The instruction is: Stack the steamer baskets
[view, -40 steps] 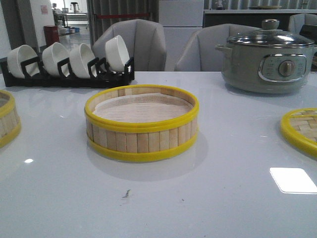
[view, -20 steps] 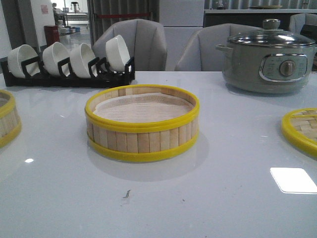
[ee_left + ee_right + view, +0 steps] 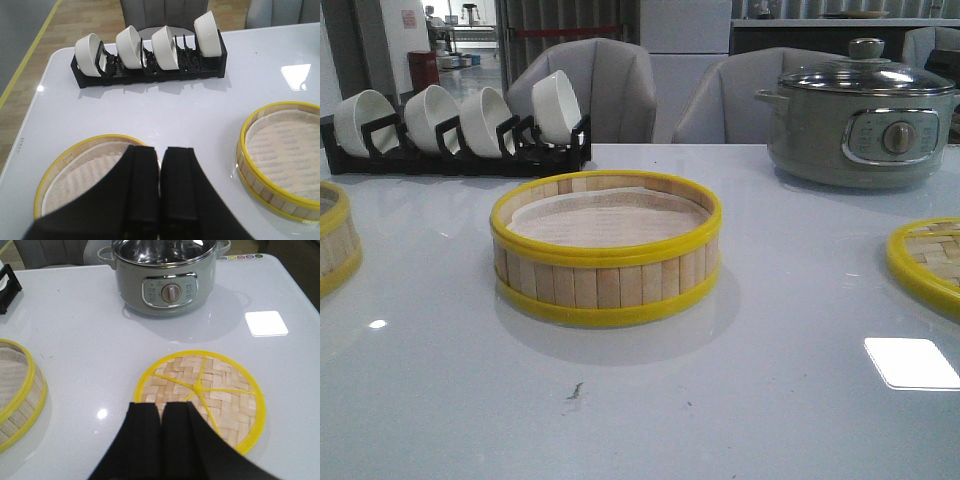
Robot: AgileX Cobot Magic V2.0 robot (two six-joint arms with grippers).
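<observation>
One steamer basket (image 3: 606, 262) with bamboo slats, yellow rims and a pale liner stands mid-table. A second steamer basket (image 3: 335, 245) is cut off at the left edge, and the woven lid (image 3: 928, 262) lies flat at the right edge. Neither gripper shows in the front view. In the left wrist view my left gripper (image 3: 161, 150) is shut and holds nothing, hanging over the near rim of the left basket (image 3: 75, 170), with the middle basket (image 3: 280, 165) off to one side. My right gripper (image 3: 161, 405) is shut and holds nothing, over the edge of the lid (image 3: 220, 385).
A grey electric pot (image 3: 865, 115) with a glass lid stands at the back right. A black rack of white bowls (image 3: 460, 125) runs along the back left. Grey chairs stand behind the table's far edge.
</observation>
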